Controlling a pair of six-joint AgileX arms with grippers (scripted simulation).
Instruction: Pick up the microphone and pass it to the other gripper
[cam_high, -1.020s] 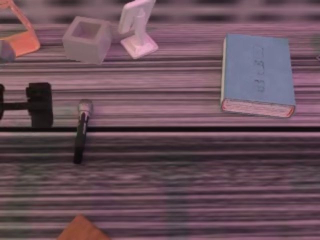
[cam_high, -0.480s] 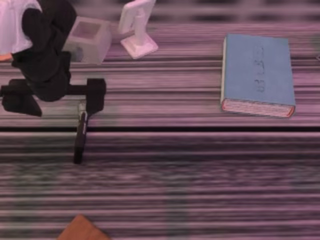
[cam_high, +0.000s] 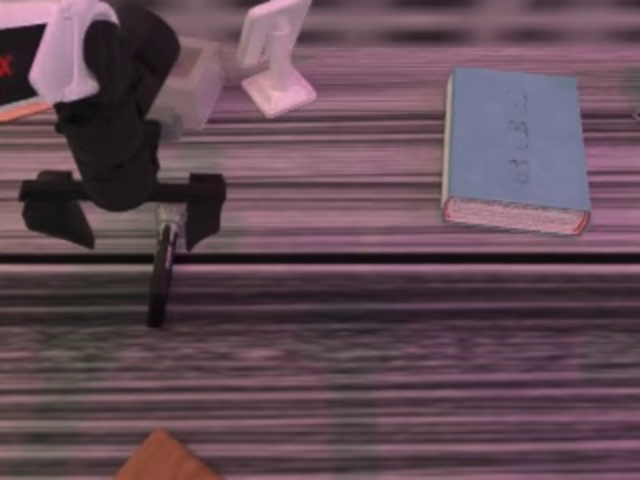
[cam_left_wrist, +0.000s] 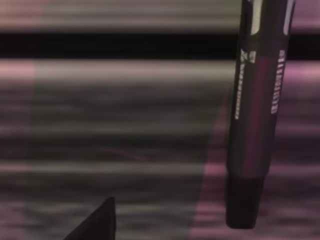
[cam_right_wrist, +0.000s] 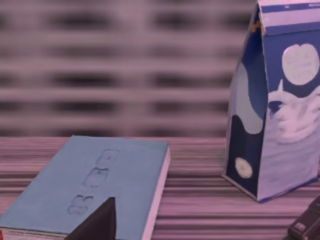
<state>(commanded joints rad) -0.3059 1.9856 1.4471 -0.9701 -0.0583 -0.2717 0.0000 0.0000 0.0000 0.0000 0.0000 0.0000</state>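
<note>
Striped purple-grey planking formed the desk (cam_high: 400, 380) surface. Left gripper (cam_high: 125, 215) hovered over the left part of the desk with its jaws spread wide; nothing was held between them. One finger stood at the far left, the other (cam_high: 203, 205) just beside the head of the microphone (cam_high: 161, 265). The microphone lay flat on the desk, its silver-grey mesh head pointing toward the far edge and its black handle running toward the near edge across a dark seam in the planking. In the left wrist view the printed black handle (cam_left_wrist: 252, 115) lay to one side of a single dark fingertip (cam_left_wrist: 97, 222), apart from it.

Behind the left arm stood a grey open-topped cube (cam_high: 195, 80), partly covered by the arm, and next to it a white stand-shaped object (cam_high: 272, 55). A blue book (cam_high: 515, 150) lay flat, well apart, on the right side. The right wrist view showed the same book (cam_right_wrist: 95, 185) with a blue-and-white carton (cam_right_wrist: 280, 100) upright beside it. Right gripper state: cannot tell.
</note>
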